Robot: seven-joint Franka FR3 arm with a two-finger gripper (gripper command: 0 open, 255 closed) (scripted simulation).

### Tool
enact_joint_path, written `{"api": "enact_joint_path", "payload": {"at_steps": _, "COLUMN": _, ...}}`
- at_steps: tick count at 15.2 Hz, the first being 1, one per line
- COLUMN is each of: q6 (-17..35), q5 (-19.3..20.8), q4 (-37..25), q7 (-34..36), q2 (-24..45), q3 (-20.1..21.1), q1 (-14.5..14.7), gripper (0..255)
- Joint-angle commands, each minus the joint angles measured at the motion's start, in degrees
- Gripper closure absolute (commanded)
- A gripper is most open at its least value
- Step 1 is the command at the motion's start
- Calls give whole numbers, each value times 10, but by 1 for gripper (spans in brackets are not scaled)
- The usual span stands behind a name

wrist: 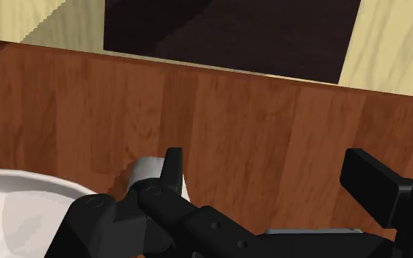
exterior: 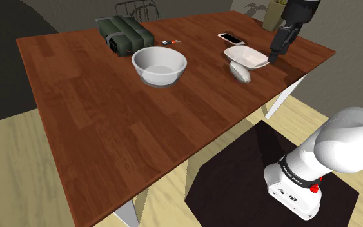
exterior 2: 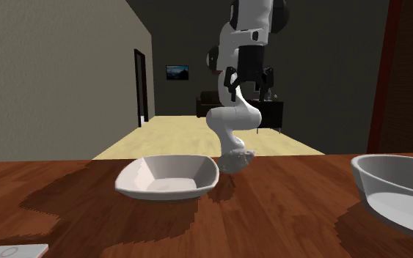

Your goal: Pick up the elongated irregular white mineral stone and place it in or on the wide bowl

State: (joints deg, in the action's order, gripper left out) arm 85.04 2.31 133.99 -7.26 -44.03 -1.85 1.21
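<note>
The white elongated stone (exterior: pixel 241 72) lies on the wooden table (exterior: pixel 109 116), touching the near side of a shallow, wide white bowl (exterior: pixel 245 57). A deeper round white bowl (exterior: pixel 159 64) stands further toward the shoulder view's left. My black gripper (exterior: pixel 274 57) hangs open and empty above the table, just to the right of the shallow bowl in that view. From across the table, the stone (exterior 2: pixel 235 160) sits behind the shallow bowl (exterior 2: pixel 168 177), with the gripper (exterior 2: pixel 249 91) high above it. In the wrist view the stone (wrist: pixel 146 170) peeks out behind one finger (wrist: pixel 172 165).
A dark green bag (exterior: pixel 125 33), a phone (exterior: pixel 230 38) and small bits (exterior: pixel 171 42) lie along the table's far side. A chair back (exterior: pixel 137 9) rises behind the bag. The table's edge runs close under the gripper, with the dark mat (exterior: pixel 238 174) on the floor below.
</note>
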Motion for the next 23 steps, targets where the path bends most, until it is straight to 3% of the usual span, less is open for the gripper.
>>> {"api": "enact_joint_path", "payload": {"at_steps": 1, "q6": 0, "q5": 0, "q4": 0, "q7": 0, "q2": 0, "q3": 0, "q1": 0, "gripper": 0}}
{"api": "enact_joint_path", "payload": {"at_steps": 9, "q6": 78, "q5": -34, "q4": -68, "q7": -134, "q2": 184, "q3": -98, "q1": 16, "gripper": 0}}
{"api": "enact_joint_path", "payload": {"at_steps": 17, "q6": 96, "q5": -124, "q4": -194, "q7": -281, "q2": 396, "q3": -163, "q1": 28, "gripper": 0}}
{"api": "enact_joint_path", "payload": {"at_steps": 23, "q6": 142, "q5": -126, "q4": -144, "q7": -282, "q2": 391, "q3": -157, "q1": 30, "gripper": 0}}
